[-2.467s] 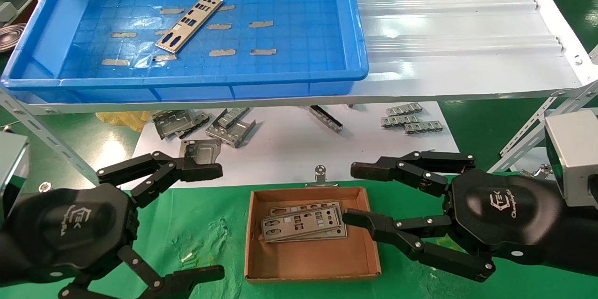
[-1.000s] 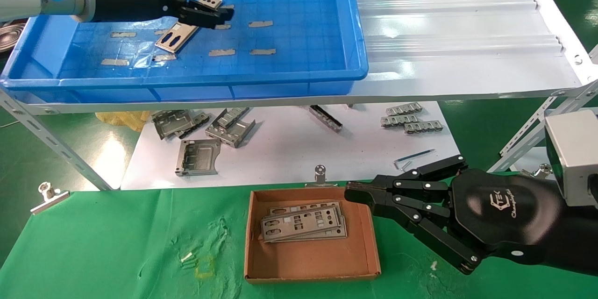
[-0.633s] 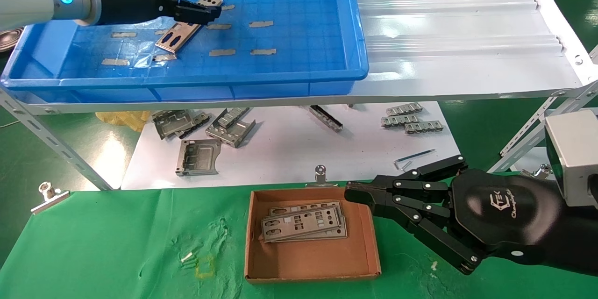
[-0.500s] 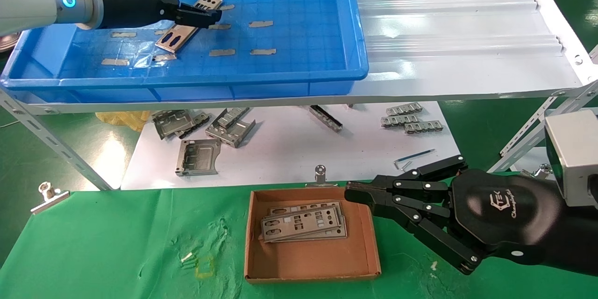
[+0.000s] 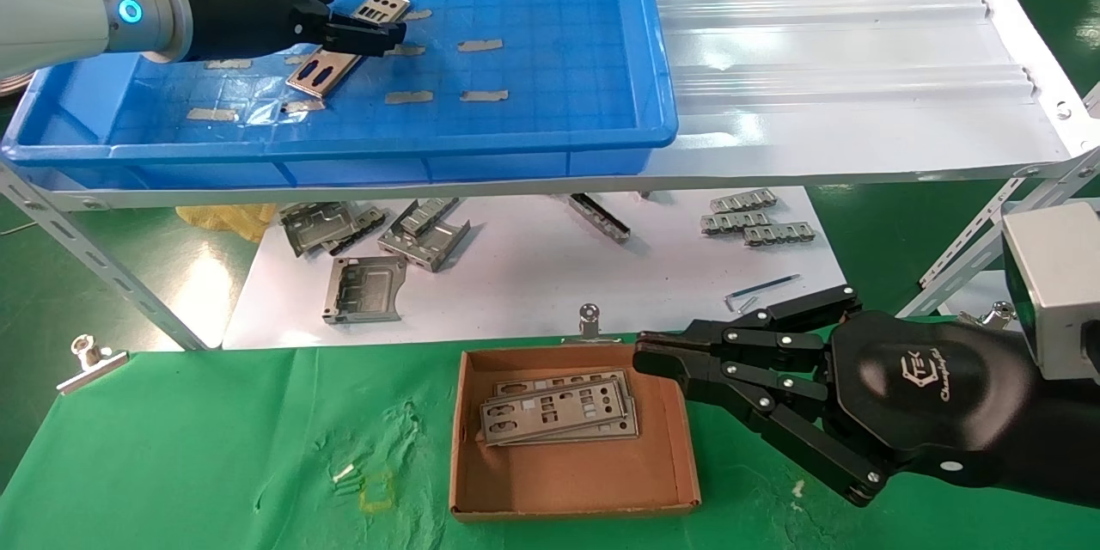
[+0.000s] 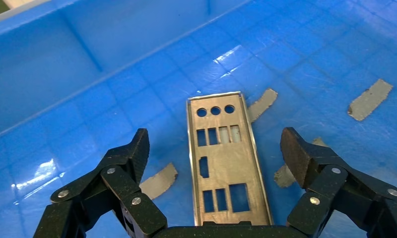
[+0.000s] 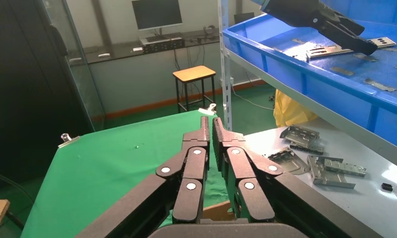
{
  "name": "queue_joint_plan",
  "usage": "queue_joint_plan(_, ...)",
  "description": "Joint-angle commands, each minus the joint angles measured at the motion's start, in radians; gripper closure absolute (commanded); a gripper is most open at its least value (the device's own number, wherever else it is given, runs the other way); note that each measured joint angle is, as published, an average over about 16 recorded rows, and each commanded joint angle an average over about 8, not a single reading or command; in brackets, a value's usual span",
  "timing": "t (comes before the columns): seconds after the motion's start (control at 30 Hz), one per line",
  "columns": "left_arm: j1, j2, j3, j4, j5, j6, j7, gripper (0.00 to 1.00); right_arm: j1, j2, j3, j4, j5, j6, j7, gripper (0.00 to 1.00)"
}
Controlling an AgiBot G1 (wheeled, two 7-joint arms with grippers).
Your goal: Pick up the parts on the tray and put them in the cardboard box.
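Note:
One silver punched part (image 5: pixel 378 9) (image 6: pixel 221 158) lies flat on the floor of the blue tray (image 5: pixel 430 142) (image 6: pixel 87 59). My left gripper (image 5: pixel 365 26) (image 6: pixel 216 146) hovers open just over the part, one finger on either side of it, touching nothing. Three more parts (image 5: pixel 559 408) lie stacked in the cardboard box (image 5: pixel 571 481) on the green cloth. My right gripper (image 5: pixel 653 357) (image 7: pixel 210 121) sits shut and empty at the box's right rim.
Grey tape bits (image 5: pixel 404 96) dot the tray floor. Below the shelf, thick grey brackets (image 5: pixel 365 288) and small strips (image 5: pixel 756 223) lie on a white sheet. A white corrugated panel (image 5: pixel 842 60) lies right of the tray. Metal clips (image 5: pixel 86 357) pin the cloth.
My left arm has left the table front and reached into the tray, then settled over the part, still open. My right gripper has shut beside the box.

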Motion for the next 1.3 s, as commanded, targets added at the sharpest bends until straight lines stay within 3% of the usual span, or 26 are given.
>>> queue_joint_plan(0.03, 0.002, 0.0, -0.001, 0.001, -0.001, -0.005, 0.001, 1.0, 0.0, 0.0, 0.0, 0.0, 0.0, 0.0, 0.0, 0.0)
queue_joint_plan(0.53, 0.005, 0.007, -0.003, 0.003, -0.004, -0.037, 0.003, 1.0, 0.0, 0.0, 0.0, 0.0, 0.0, 0.0, 0.0, 0.0)
queue_joint_plan(0.93, -0.007, 0.002, -0.008, -0.002, -0.012, 0.005, 0.002, 1.0, 0.0, 0.0, 0.0, 0.0, 0.0, 0.0, 0.0, 0.0)
queue_joint_plan(1.13, -0.029, -0.022, -0.027, -0.022, -0.039, 0.076, 0.016, 1.0, 0.0, 0.0, 0.0, 0.0, 0.0, 0.0, 0.0, 0.0)
queue_joint_plan(1.3, -0.051, -0.062, -0.049, -0.045, -0.073, 0.205, 0.047, 1.0, 0.0, 0.0, 0.0, 0.0, 0.0, 0.0, 0.0, 0.0)
